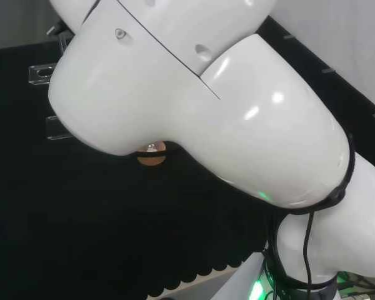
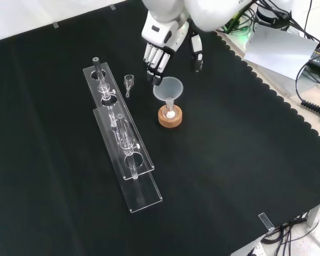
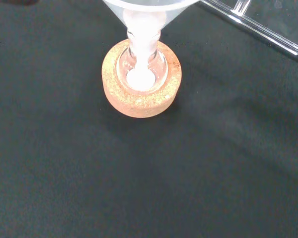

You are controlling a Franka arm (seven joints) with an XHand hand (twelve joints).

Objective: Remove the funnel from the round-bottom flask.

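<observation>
**Hand hanging just above the funnel's far rim**

In the front view the hand (image 2: pixel 159 49) is reaching down from the top, its fingers (image 2: pixel 153 60) pointing downward and only slightly bent, with the thumb (image 2: pixel 196 53) standing apart to the view's right — it is gripping nothing. The funnel (image 2: pixel 168 89) is sitting directly below and a touch nearer the camera, between the line of the fingers and the line of the thumb; the fingertips are hovering just beside its far rim, and I cannot tell whether one is touching it.

The funnel is standing upright, wide mouth up, its stem running straight down into the neck of the round-bottom flask (image 3: pixel 141 69), which is resting in a cork ring (image 2: pixel 170 118) on the table (image 2: pixel 229 160). In the wrist view the stem is showing white inside the glass neck. So the long axis is vertical, and the coming move, by my judgement, is calling for closing across the cone and lifting straight up along that axis, since a sideways pull could tip the flask off its stand.

To the left in the front view, clear racks (image 2: pixel 122 136) are lying well apart from the flask, with a small glass piece (image 2: pixel 129 82) between them and the hand.

No readable writing or label is showing on the ware.
</observation>
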